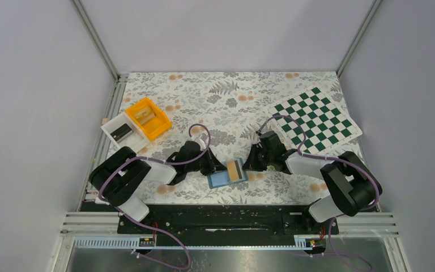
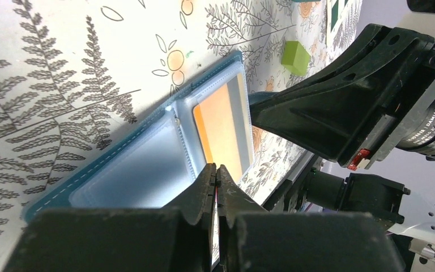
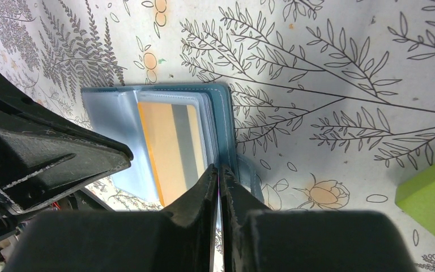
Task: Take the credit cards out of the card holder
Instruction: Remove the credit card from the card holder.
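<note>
The card holder [image 1: 221, 179] lies open and flat on the worktop [image 1: 226, 102], in the lower centre of the top view, between the two grippers. Its right half holds one orange-tan credit card [image 1: 236, 170] with a grey stripe, seated behind a clear sleeve. The card's near end is hidden by the gripper fingers in both wrist views. The left half shows only pale plastic, and its contents cannot be determined.

The left gripper [image 2: 216, 170] is closed, with its tips over the centre fold. The right gripper [image 3: 220, 170] is closed to a thin slit at the holder's right edge. Whether a sleeve edge sits in that slit cannot be determined.

A lime-green block [image 3: 430, 195], cut off at the right frame edge, lies near the holder. At upper left of the top view, an orange bin [image 1: 148, 118] and a white bin [image 1: 122, 131] stand side by side. A checkerboard mat [image 1: 317, 119] lies at upper right.
</note>
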{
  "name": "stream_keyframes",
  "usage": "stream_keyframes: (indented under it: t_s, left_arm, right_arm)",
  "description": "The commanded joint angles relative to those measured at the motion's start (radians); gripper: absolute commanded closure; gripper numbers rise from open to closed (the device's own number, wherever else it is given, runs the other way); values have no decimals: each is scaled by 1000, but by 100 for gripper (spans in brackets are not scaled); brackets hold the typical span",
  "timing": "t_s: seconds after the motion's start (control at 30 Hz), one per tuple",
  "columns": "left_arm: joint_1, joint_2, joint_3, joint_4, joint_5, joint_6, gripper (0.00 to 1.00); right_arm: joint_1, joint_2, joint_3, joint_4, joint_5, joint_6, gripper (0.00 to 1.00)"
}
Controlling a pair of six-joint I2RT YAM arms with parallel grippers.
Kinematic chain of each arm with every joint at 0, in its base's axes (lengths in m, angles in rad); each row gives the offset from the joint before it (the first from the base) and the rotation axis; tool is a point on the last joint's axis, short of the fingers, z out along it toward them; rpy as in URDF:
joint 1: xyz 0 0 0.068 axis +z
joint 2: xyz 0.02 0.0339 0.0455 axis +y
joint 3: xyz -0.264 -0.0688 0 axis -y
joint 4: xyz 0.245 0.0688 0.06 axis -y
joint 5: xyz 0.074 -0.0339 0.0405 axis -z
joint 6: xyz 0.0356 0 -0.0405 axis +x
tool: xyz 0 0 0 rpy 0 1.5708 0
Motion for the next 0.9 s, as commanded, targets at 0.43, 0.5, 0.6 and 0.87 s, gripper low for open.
stream_keyframes:
  t_s: [0.43, 0.5, 0.6, 0.87]
  left_arm:
    - [6, -54, 4, -45, -25, 66, 78]
    - [6, -40, 2, -34, -19, 67, 76]
    - [5, -22, -6, -10, -16, 61, 76]
    - [4, -20, -11, -7, -16, 75, 74]
  right_arm:
    - [-5, -119, 55, -50, -38, 14, 84]
    - [2, -117, 63, -53, -52, 20, 80]
    - [15, -115, 60, -55, -31, 27, 77]
    - [27, -58, 79, -57, -23, 14, 66]
